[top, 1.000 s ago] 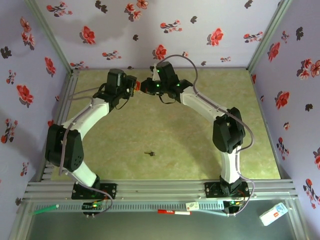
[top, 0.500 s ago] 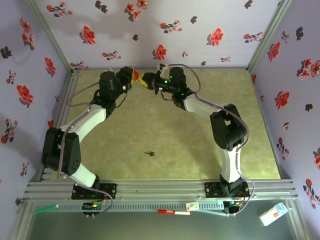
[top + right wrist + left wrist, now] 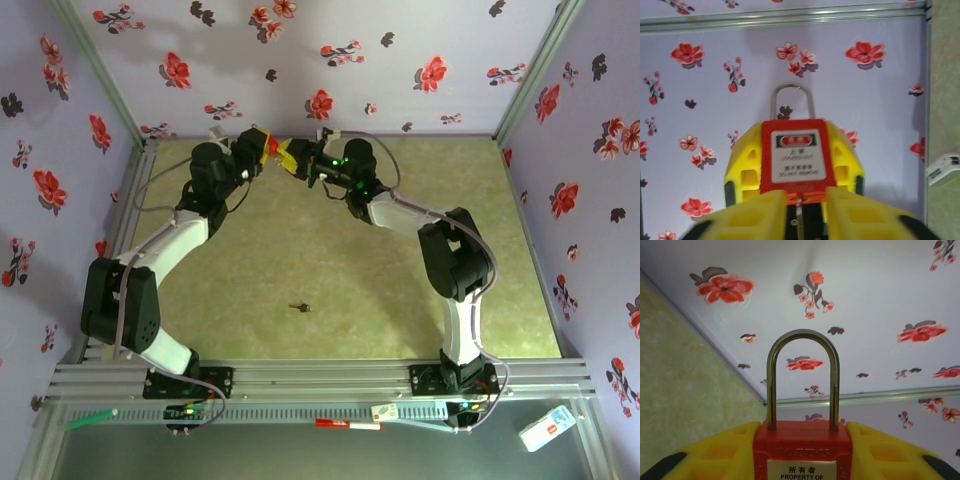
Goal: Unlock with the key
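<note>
Overhead, key (image 3: 298,307) apart from padlock (image 3: 271,153).

Top view looks down from behind; both wrist views closely share the padlock (image 3: 801,447).

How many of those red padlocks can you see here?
1. The red padlock is clamped in the left gripper, held up near the back wall, just in front of the right gripper. More could be hidden behind the arms.
</note>
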`<state>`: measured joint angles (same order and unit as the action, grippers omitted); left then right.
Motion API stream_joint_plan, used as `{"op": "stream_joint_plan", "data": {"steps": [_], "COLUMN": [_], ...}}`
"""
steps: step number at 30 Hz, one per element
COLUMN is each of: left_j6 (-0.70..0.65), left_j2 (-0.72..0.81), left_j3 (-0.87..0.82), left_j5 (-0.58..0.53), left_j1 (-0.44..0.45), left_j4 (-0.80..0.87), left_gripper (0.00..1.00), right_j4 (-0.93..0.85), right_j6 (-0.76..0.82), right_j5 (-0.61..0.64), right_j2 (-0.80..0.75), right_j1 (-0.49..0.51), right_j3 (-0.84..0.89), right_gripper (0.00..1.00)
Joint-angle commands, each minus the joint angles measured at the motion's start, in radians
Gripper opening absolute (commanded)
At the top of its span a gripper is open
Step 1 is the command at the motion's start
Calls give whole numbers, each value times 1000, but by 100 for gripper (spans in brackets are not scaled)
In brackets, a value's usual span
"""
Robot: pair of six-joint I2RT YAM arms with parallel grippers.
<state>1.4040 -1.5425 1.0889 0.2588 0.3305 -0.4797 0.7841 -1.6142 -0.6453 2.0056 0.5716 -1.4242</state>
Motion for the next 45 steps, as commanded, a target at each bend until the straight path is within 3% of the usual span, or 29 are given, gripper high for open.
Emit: {"op": "stream_joint_plan", "data": {"steps": [1,6,10,13,17,30,45], "left_j6": [-145,-474,-861,-1083,-1270,-1344,-1358], "left_j2": [71,83,44,4,-53,-109,-116], "left_j3": [55,206,382,473,549,591,583], "left_j5": [178,279,236,169,109,46,-19], "left_j1": [-25,-76,-58,-16,61,154,202], "left_j4": [153,605,1048,1261,1423,1445,1423], "left_gripper": [0,0,0,0,0,0,0], "right_j4": [-170,-559,-817,-904,-883,-931,-1027], "right_j6": [94,328,525,607,622,689,717], "right_j5": [43,54,75,63,3,-47,-56], "right_j2": [-65,-216,-289,-280,-234,-183,-153], "right_j1": [-36,-101,-136,-147,-131,-20,26], "right_j3": [39,74,34,-25,-105,-155,-173], "right_gripper": [38,46,50,51,52,48,37]}}
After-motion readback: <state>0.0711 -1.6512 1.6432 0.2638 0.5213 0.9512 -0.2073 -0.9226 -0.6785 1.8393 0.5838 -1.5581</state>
